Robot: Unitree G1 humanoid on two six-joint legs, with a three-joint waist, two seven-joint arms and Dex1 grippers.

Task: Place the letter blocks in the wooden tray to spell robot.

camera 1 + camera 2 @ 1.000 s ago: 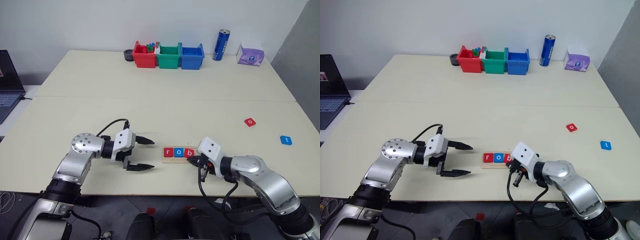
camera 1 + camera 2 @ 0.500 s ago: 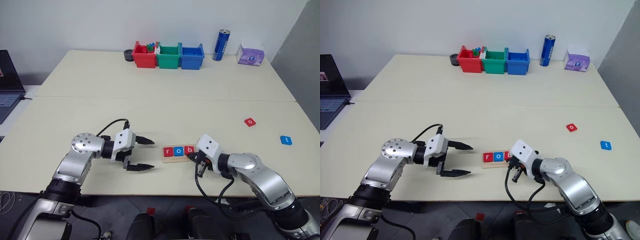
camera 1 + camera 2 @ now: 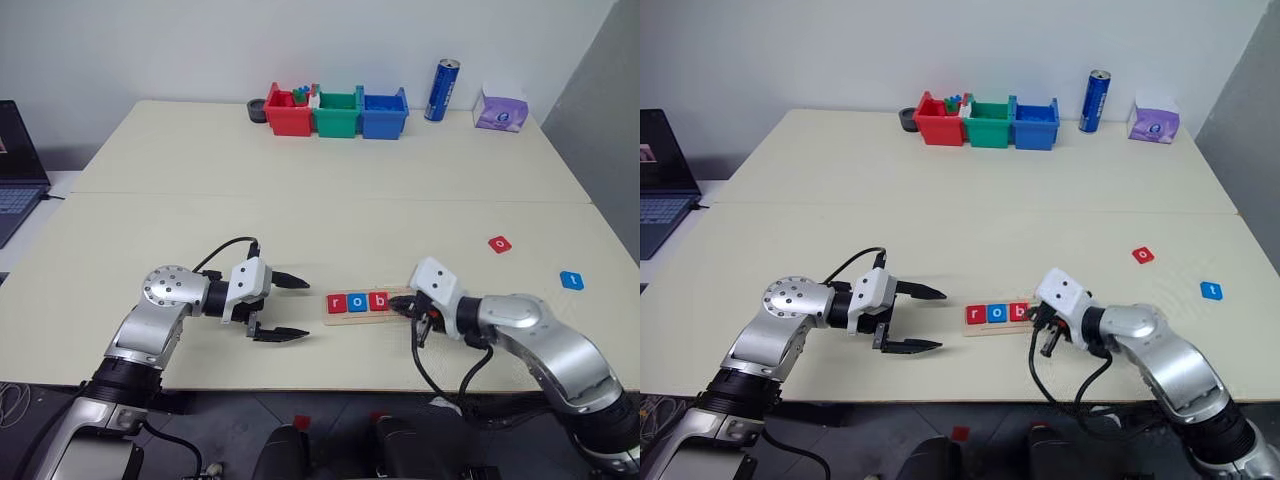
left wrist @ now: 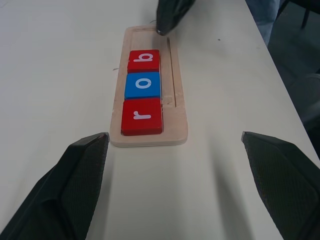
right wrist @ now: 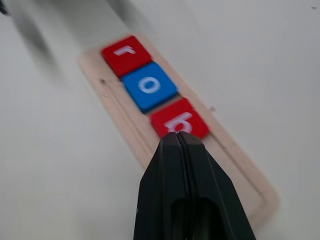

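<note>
Both arms are showing silver metal housings, white wrist blocks and looping black cables; the left gripper (image 3: 287, 308) is showing textured black fingers.

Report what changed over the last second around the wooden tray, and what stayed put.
The right gripper, shut and empty, drew back from the red b block toward the robot's right, over the free end of the wooden tray. Nothing was grasped or released. Unchanged: r, blue o and b sit in the tray; the red o block and blue t block lie loose on the table; the left gripper hangs open.
</note>
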